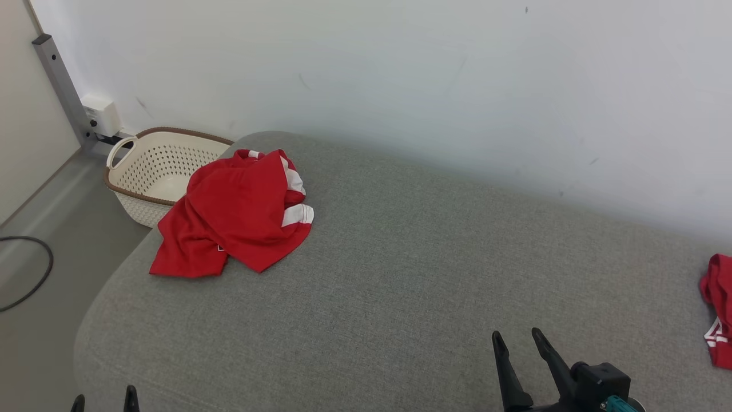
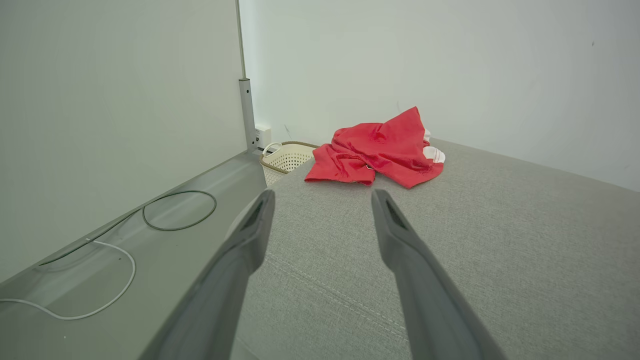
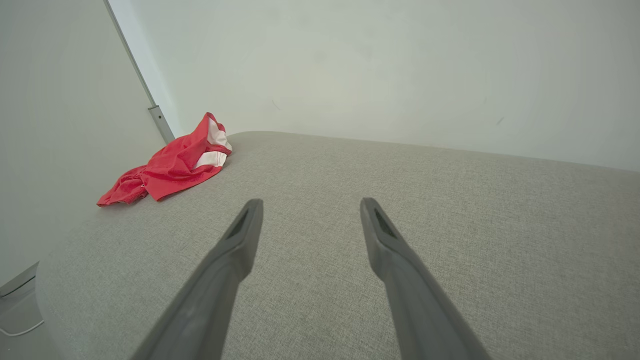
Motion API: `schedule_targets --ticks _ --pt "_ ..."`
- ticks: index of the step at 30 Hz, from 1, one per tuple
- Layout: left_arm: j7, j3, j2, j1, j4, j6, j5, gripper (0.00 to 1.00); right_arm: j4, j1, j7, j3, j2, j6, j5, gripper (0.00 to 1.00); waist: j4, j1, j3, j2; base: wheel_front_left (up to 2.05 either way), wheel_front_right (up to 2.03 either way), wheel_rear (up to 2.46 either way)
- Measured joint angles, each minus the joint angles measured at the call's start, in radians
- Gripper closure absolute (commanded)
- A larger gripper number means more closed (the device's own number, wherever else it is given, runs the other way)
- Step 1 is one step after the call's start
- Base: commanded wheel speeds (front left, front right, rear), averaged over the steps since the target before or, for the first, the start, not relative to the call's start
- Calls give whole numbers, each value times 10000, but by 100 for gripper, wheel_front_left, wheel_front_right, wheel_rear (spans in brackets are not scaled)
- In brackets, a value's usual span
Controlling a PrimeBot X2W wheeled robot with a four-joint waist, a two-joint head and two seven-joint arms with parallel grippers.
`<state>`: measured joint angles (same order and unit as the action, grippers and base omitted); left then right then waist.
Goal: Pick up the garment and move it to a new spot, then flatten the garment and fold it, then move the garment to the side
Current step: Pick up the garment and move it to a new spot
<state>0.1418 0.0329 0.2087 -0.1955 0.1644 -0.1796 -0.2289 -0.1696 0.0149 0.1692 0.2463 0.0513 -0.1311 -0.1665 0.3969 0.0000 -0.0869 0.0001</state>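
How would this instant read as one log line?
stage: before pickup | garment: crumpled on grey cushion near basket | left gripper: open, empty | right gripper: open, empty

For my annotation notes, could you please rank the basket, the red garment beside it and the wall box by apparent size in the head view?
1. red garment
2. basket, partly hidden behind the garment
3. wall box, clearly smallest

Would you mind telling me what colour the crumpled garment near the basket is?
The garment is red with white bands at its edge, clearest in the head view.
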Motion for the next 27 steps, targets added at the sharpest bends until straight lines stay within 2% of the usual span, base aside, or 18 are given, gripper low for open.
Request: schedule_targets --ticks 9,17,27 --pt "25 121 98 852 10 109 -364 0 27 79 17 -4 -4 -2 0 0 -255 0 117 0 0 0 0" --pt "-176 184 512 3519 -332 583 -899 0 272 496 -31 2 -10 0 136 0 -660 0 549 0 0 0 0" --pt "-201 729 1241 6932 -2372 1129 -1726 0 585 1415 -19 263 -13 0 286 0 -1520 2 1490 0 0 0 0"
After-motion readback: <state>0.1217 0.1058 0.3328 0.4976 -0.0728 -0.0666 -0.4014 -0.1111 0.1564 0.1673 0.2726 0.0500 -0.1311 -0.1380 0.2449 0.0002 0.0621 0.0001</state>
